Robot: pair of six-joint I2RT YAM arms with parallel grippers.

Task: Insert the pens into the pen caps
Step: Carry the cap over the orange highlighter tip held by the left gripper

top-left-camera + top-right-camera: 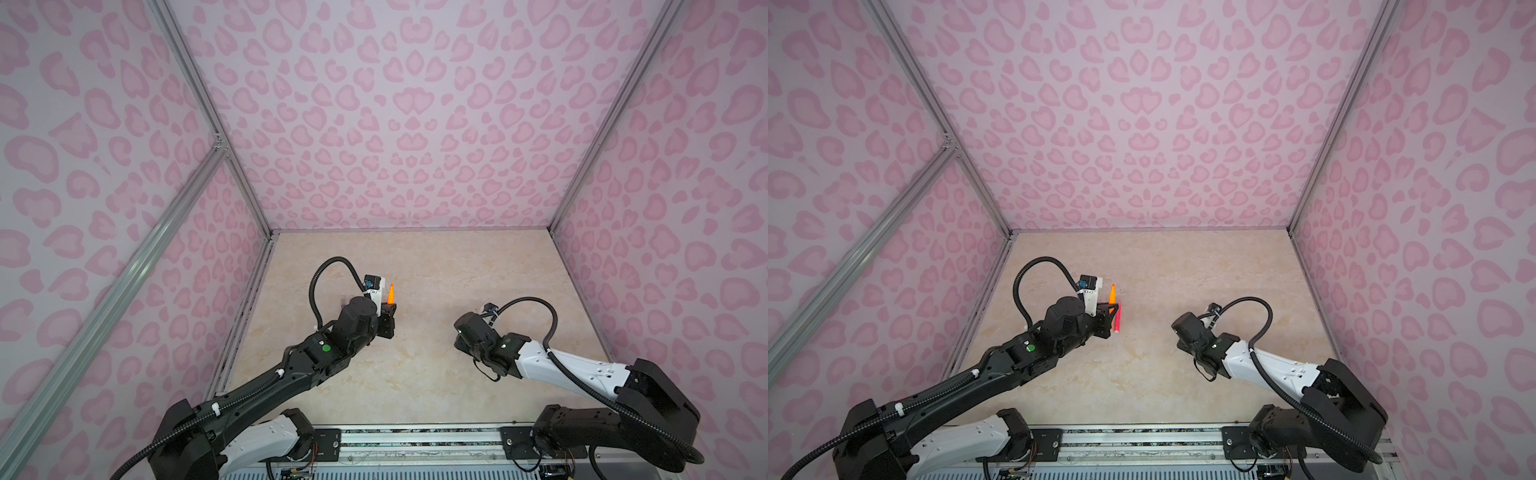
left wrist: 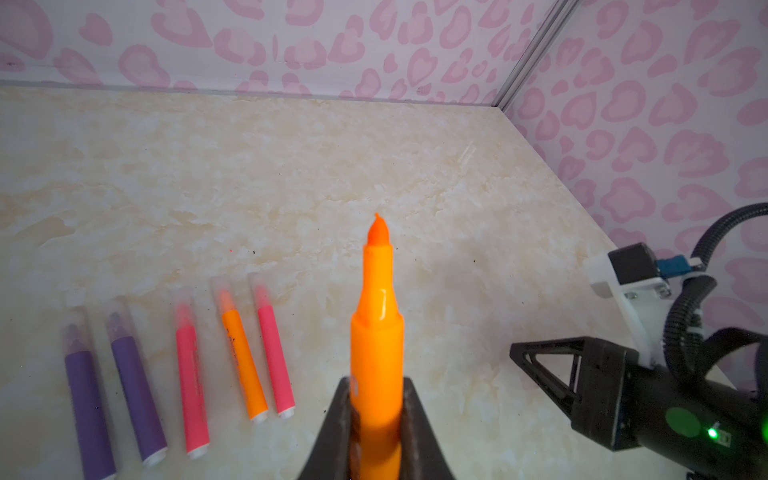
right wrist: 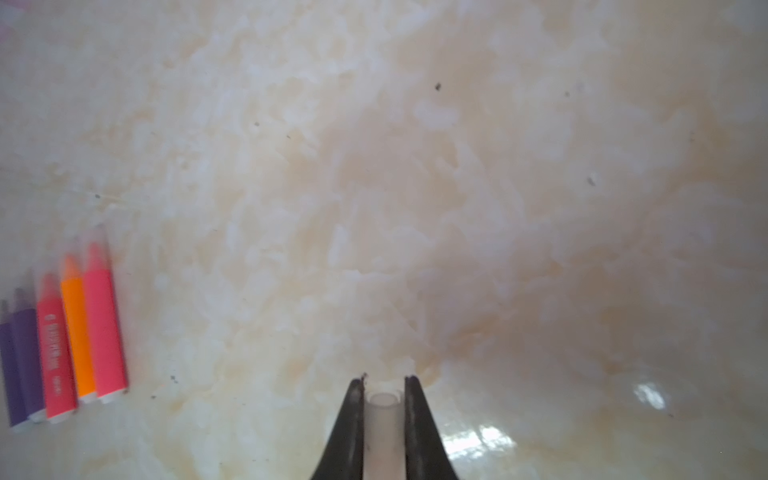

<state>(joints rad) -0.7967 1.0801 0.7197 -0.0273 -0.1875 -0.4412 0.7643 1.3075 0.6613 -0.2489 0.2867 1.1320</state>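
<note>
Holds a bare orange pen (image 2: 377, 316) in the left gripper (image 2: 377, 380) and a clear cap (image 3: 382, 428) in the right gripper (image 3: 384, 380), over a beige marbled table (image 1: 415, 374).

Clamps the left jaws on the pen's barrel, uncapped tip pointing up toward the back of the booth. Pinches the cap between the right jaws, open mouth facing forward past the fingertips. Sets the two grippers well apart in both top views. Shows five capped pens (image 2: 189, 374) lying side by side on the table just beside the left gripper: two purple, pink, orange, pink, each tip under a clear cap. Sits inside pale walls (image 1: 395, 124) printed with pink heart-like spots, with a silver frame (image 1: 245, 187) at the corners. Glossy tabletop, cream veining, a few dark specks, patches of glare.
</note>
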